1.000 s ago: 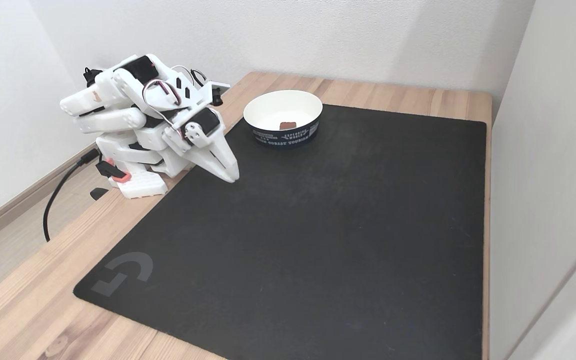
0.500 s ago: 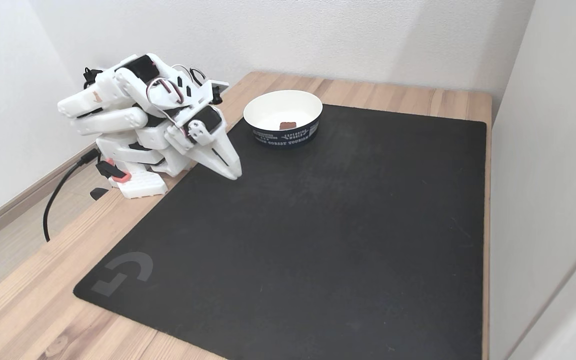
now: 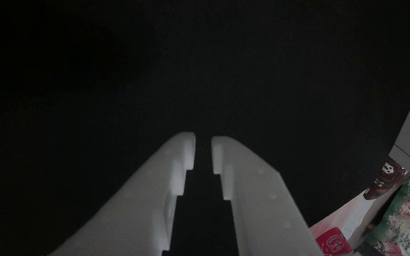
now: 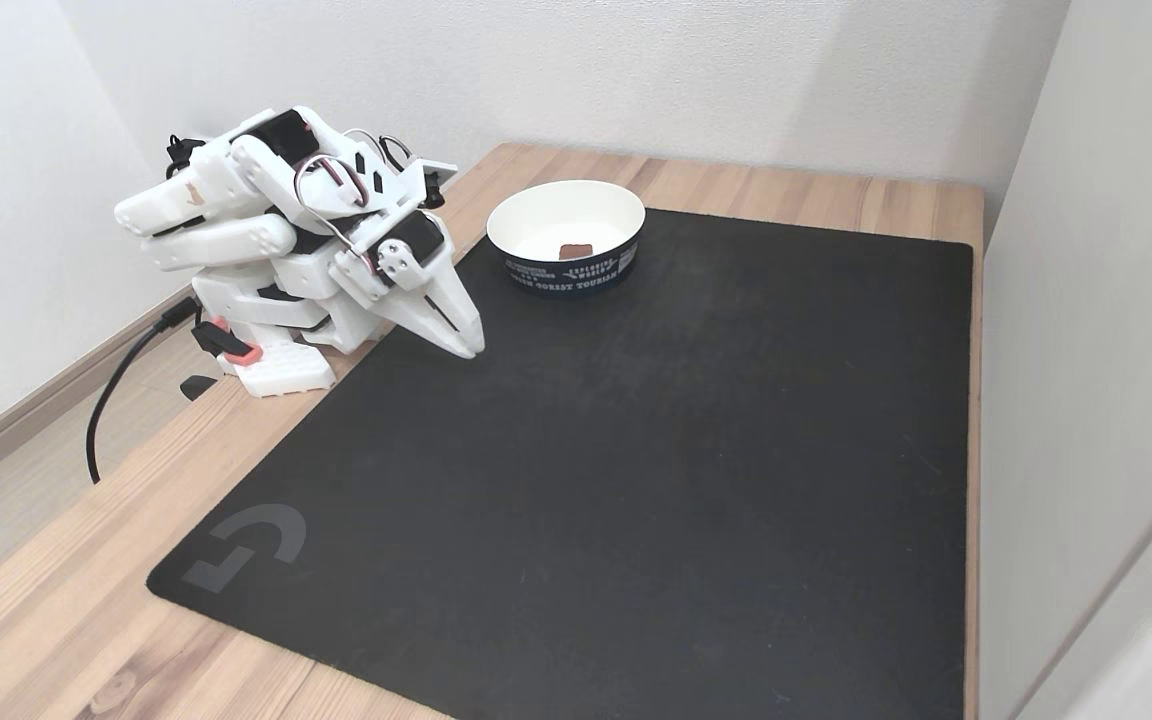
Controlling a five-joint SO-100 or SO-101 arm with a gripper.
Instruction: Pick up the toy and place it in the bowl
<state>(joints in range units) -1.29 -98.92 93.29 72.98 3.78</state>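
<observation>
Over the last second the folded arm has barely stirred; the gripper (image 4: 474, 348) has crept a touch to the right in the fixed view and lifted very slightly, its tip hanging just above the far-left part of the black mat (image 4: 636, 480); nothing else on the bench (image 4: 66, 620) has shifted. In the other view the gripper (image 3: 203, 149) has its two white fingers drawn nearly together, a thin dark slit between the tips, with nothing pinched between them.

The toy (image 4: 575, 251) lies well beyond the gripper, up and to its right in the fixed view, resting on the floor of the bowl (image 4: 536, 205); the bowl stands at the far edge of the mat, apart from the arm. It has stayed put through all three fixed pictures.

So the small drift looks like the arm settling into its rest pose, not a new reach; judged from how things lie, the placing is done and the task seems complete; no further grasp appears called for.
</observation>
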